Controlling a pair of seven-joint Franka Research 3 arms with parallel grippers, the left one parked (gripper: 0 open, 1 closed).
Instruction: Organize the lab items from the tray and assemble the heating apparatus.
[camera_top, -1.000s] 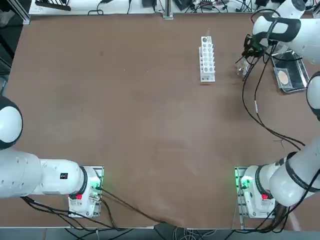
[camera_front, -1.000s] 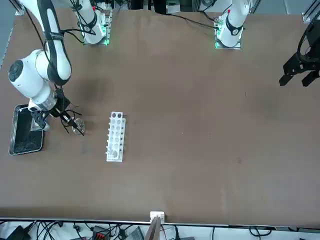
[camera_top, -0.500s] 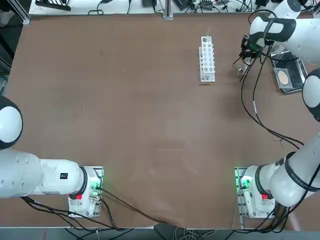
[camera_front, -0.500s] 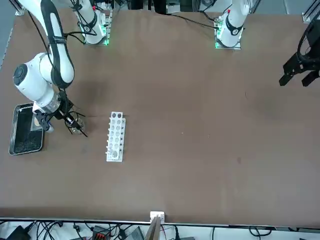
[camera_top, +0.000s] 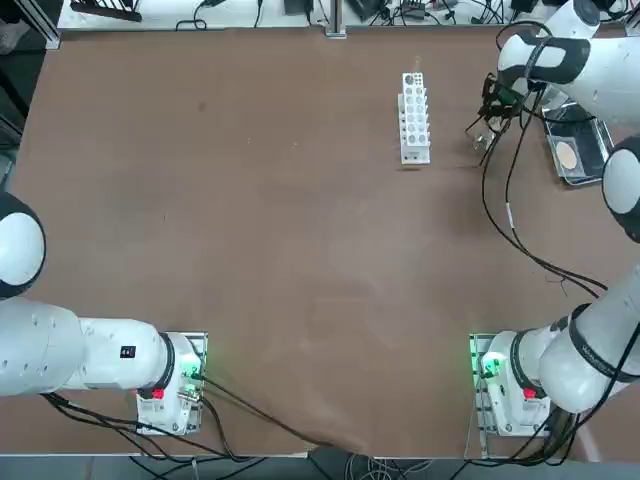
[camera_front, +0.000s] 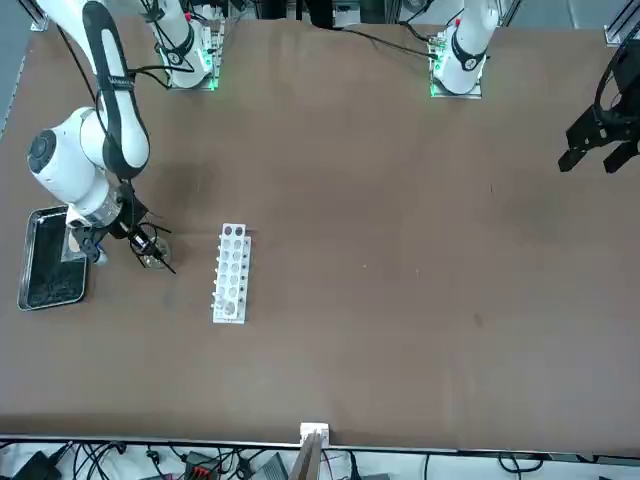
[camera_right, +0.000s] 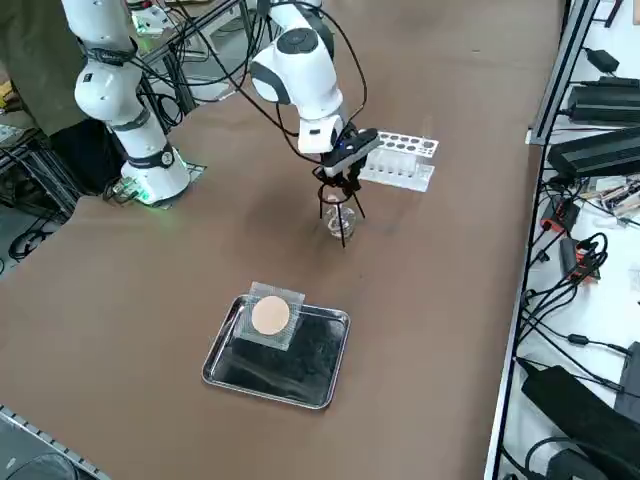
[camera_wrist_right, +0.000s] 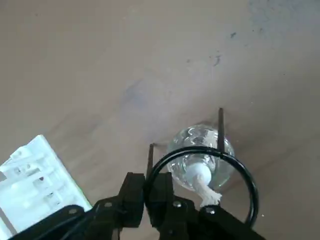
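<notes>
Between the white tube rack (camera_right: 398, 160) and the tray (camera_right: 222, 370), the right gripper (camera_right: 338, 176) hangs over the table with its jaws pinched shut on the rim of the black wire tripod (camera_wrist_right: 202, 165). Seen from the wrist camera, the ring sits directly above the glass burner (camera_wrist_right: 200, 161), whose white wick shows through the middle of it, with two legs running down past the bottle's sides. Whether the legs already touch the table cannot be told from any view; from the right side they appear to reach close to the surface around the burner.

Step in hand, as judged: placing the tripod over the burner, the second stage of the assembly. The burner stands on the bare table, apart from the tray and just beside the rack.

The mesh pad (camera_right: 272, 316) lies in the tray, at its end nearer the burner, its tan centre upward. The rest of the tray floor looks dark and holds nothing else I can make out.

Next move, as judged: seat the tripod level with all legs down and clear of the bottle, then release without dragging the ring sideways. The thin wire frame could tip or knock the burner if let go off-square. After that the mesh must be brought to the ring.
</notes>
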